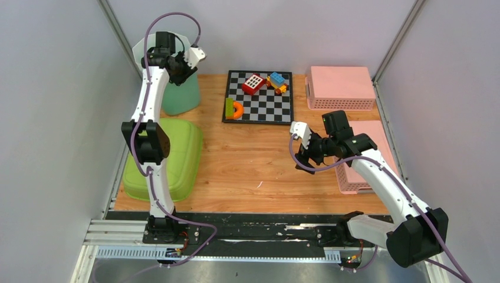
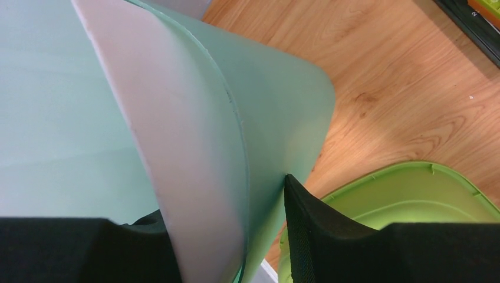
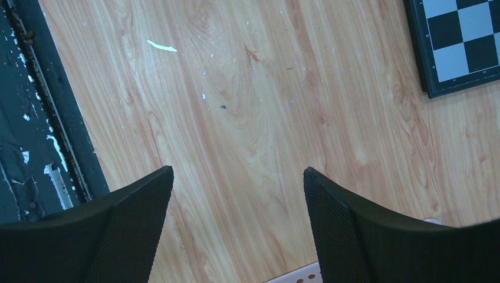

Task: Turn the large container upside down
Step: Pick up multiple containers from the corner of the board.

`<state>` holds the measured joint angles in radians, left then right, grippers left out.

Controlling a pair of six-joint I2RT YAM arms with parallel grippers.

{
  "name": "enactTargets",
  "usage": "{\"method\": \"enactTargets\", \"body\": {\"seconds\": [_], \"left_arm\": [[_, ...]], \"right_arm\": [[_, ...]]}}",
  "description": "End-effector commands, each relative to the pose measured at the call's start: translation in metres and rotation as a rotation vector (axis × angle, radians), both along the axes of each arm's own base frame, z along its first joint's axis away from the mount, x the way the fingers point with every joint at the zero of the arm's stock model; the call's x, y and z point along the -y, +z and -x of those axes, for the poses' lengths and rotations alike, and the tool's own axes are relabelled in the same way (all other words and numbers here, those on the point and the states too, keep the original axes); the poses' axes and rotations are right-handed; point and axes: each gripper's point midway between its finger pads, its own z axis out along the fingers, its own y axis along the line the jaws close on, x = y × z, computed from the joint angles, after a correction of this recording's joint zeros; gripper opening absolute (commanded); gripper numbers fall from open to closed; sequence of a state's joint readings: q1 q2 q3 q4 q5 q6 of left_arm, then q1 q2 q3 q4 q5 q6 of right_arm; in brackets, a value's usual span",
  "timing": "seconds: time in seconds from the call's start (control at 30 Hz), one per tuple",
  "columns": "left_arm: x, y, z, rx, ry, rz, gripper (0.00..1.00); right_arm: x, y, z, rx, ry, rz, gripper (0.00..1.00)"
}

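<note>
Presently the left gripper (image 2: 224,200) grips the rim of the tall mint-green plastic container (image 1: 183,97); tipping it over likely comes next.

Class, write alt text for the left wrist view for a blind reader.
The left claw pinches the thin wall of a pale green container, one finger on each side. Beyond it lie a lime-green tub and the wooden table.

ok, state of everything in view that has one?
left end effector: shut on large container's wall.
right end effector: open, holding nothing.
large container: rim up, not yet flipped.
lime tub: appears bottom up.
far pink basket: bottom up.
near pink basket: bottom up.
</note>
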<state>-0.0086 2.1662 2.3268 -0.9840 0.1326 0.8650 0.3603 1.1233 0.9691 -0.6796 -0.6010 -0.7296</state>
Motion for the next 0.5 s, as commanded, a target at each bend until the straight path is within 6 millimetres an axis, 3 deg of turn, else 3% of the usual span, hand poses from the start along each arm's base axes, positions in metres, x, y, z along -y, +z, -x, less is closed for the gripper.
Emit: {"method": "enactTargets", "body": {"seconds": [0.0, 0.27, 0.47], "left_arm": [[-0.005, 0.012, 0.010, 0.013, 0.033, 0.009, 0.00], [0.016, 0.081, 0.003, 0.242, 0.044, 0.139, 0.00], [0.033, 0.121, 0.013, 0.358, 0.035, 0.165, 0.00]], "right_arm": [[-0.002, -0.003, 0.006, -0.016, 0.009, -0.003, 0.83], [0.000, -0.002, 0.002, -0.002, -0.010, 0.005, 0.83], [0.002, -0.002, -0.002, 0.011, -0.031, 0.017, 0.83]]}}
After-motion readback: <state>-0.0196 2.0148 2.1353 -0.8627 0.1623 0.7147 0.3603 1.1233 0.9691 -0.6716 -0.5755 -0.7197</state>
